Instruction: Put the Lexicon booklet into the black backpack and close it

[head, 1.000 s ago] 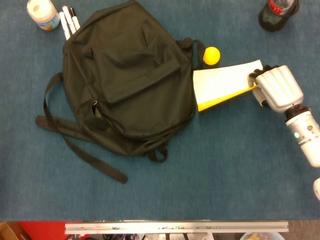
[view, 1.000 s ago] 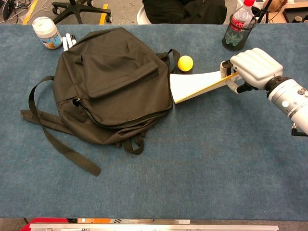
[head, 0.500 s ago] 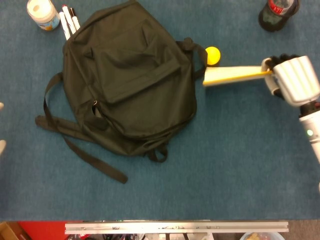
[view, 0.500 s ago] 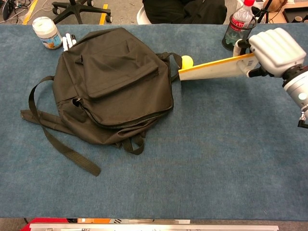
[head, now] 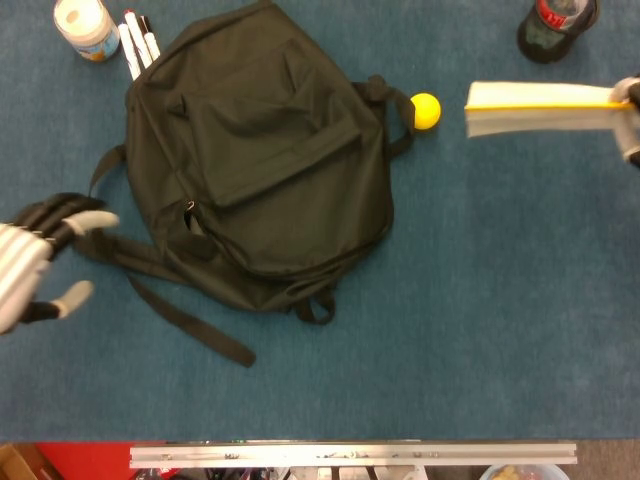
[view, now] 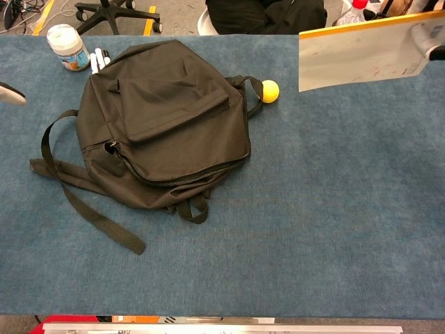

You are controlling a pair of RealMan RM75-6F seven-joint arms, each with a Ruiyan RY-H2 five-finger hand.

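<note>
since a second ago my right robot hand (head: pixel 630 118) has lifted the lexicon booklet (head: pixel 540 108) clear of the table, clamped on its far end; thin and floppy, so i'd pinch near the spine. left robot hand (head: pixel 35 272) hovers spread beside the shut black backpack (head: pixel 255 150)

The booklet (view: pixel 361 52) now hangs in the air well above the table, where a second ago its near edge lay on the cloth beside the backpack (head: pixel 255 150). The right hand (view: pixel 427 38) holding it has risen and drawn toward the right edge, so only a sliver of it shows in either view. The yellow ball (head: pixel 426 110), half hidden behind the booklet half a second ago, is now fully in sight. The left hand (head: pixel 35 270) has come into view at the left edge, fingers apart, near the backpack's strap (head: pixel 105 245).
</note>
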